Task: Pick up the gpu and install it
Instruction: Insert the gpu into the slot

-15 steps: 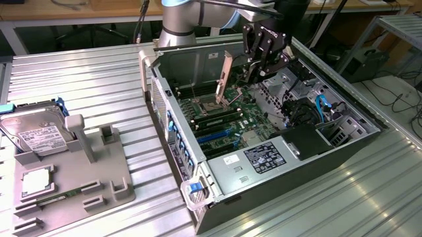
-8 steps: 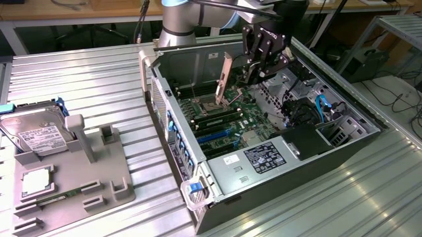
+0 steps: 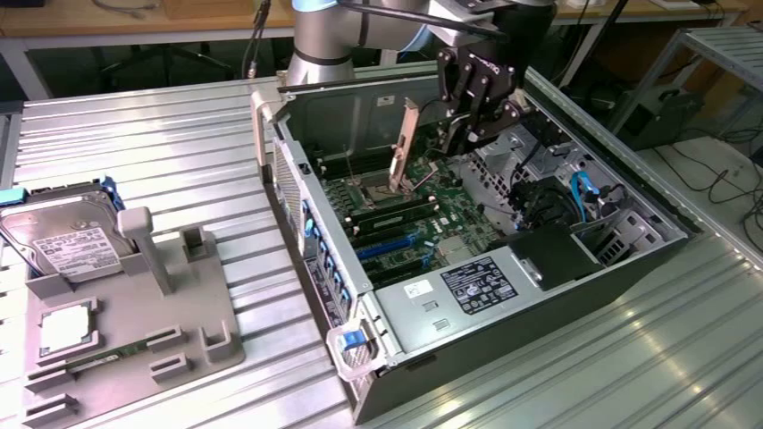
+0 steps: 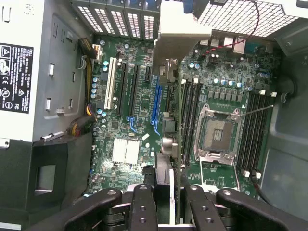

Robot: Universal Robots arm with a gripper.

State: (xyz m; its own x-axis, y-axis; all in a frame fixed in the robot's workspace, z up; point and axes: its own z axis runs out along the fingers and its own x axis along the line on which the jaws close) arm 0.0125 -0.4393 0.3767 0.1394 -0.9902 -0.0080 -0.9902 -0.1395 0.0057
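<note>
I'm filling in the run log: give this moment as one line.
stage: gpu held on edge above motherboard | gripper: shut on gpu, over open case | seating: not yet | hard drive: in holder

Gpu (image 3: pixel 406 147) upright in hand (image 3: pixel 463 134), above motherboard (image 3: pixel 406 219).

Open computer case (image 3: pixel 620 268) lying on a ribbed metal table (image 3: pixel 155 143), green motherboard (image 3: pixel 399 214) inside, with an empty chip socket (image 4: pixel 217 134) and a blue slot (image 4: pixel 155 103). Gray tray (image 3: pixel 179 304) at the exterior view's left, well apart from the case. Silver hard drive (image 3: pixel 60 237) leaning in the tray, small chip (image 3: pixel 68 326) and green memory stick (image 3: pixel 102 357) lying nearby.
</note>
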